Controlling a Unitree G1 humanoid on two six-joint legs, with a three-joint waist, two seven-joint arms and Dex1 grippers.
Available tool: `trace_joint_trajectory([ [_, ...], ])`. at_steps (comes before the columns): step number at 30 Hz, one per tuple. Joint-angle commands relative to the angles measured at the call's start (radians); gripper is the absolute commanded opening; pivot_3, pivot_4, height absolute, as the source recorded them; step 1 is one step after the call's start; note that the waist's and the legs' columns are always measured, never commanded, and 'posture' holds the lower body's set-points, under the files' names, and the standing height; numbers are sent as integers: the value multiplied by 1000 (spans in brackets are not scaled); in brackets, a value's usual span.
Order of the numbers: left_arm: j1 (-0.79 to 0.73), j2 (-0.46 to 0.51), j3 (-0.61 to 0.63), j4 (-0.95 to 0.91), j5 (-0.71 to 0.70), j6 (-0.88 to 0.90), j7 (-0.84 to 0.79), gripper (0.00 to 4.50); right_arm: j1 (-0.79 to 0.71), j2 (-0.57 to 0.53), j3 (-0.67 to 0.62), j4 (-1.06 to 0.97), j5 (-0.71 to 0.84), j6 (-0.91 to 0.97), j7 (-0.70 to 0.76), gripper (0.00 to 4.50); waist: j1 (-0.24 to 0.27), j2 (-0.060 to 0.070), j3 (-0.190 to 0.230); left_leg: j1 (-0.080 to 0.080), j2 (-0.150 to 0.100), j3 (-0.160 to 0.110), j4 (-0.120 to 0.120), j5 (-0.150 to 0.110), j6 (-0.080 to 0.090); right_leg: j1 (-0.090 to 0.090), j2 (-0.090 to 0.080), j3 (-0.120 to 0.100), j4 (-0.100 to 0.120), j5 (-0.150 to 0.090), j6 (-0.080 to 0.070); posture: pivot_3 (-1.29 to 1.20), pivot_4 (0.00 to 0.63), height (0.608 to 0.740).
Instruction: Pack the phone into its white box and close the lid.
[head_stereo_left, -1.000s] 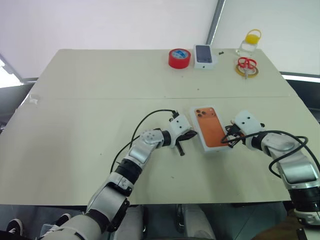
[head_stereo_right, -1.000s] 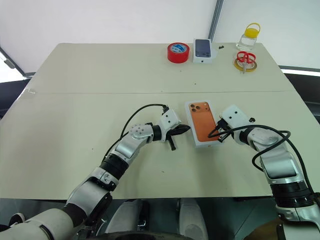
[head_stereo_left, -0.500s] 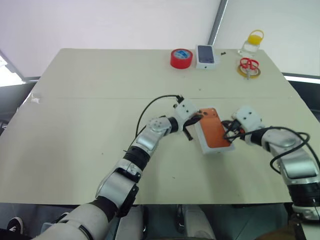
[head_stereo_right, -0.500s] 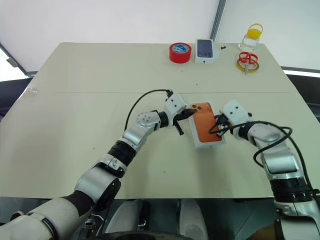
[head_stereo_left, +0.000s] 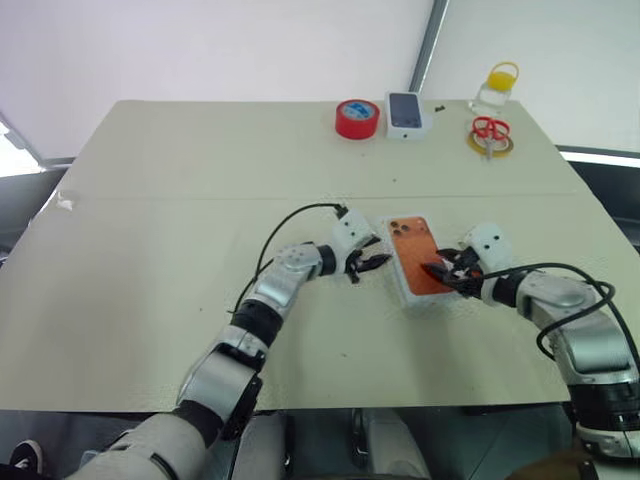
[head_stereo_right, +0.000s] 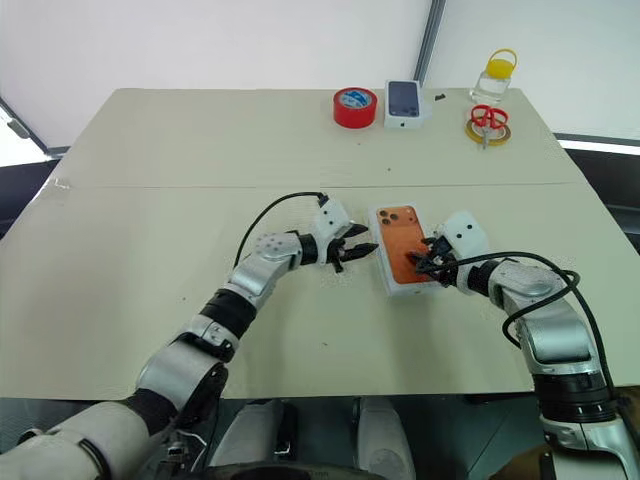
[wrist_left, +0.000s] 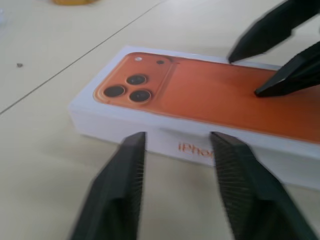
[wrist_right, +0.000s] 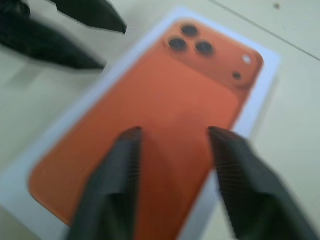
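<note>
lid on white box, flat on bench | left gripper fingers parted, empty, beside it | right gripper fingers parted above lid

Phone hidden under closed lid

Both arms reaching inward, left gripper and right gripper facing each other, fingers spread apart

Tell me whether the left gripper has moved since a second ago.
Yes. The left gripper has opened and edged back from the closed white box, judged against the table seam.
</note>
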Motion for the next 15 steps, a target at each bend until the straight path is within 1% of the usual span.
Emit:
trace_joint_trajectory([
  [1,54,106,86,-257,-104,71,-69,3924,8,-27,-104,-35,81,-70,69,4051,0,0,0,-1,0,0,0,0,0,-1,0,0,0,0,0,0,150,739],
  [2,85,149,108,-322,-132,105,-90,3941,30,-42,-113,-38,80,-95,89,4452,1,0,0,-2,0,0,0,0,0,-2,0,0,0,0,0,0,150,739],
  [4,139,224,141,-420,-169,156,-112,3941,68,-68,-134,-35,73,-156,122,4452,0,0,0,-2,0,0,0,0,0,-1,0,0,0,0,0,0,150,739],
  [6,213,327,204,-491,-196,170,-132,3941,118,-99,-182,-36,108,-190,183,4452,0,1,0,-2,0,0,0,0,0,-1,0,0,0,0,0,0,150,739],
  [9,321,452,286,-553,-240,183,-164,3941,186,-127,-260,-44,176,-217,260,4452,0,1,0,-1,0,0,0,0,0,-1,0,0,0,0,-1,0,150,739],
  [12,414,522,339,-601,-264,198,-160,3941,232,-146,-316,-12,204,-266,323,4452,2,1,0,-1,0,0,0,0,0,0,0,0,-1,-2,-3,0,150,739],
  [15,487,559,364,-651,-280,218,-149,3941,237,-162,-351,57,220,-309,375,4452,3,1,0,0,0,0,0,0,0,1,-1,0,-1,-2,-4,0,150,739],
])
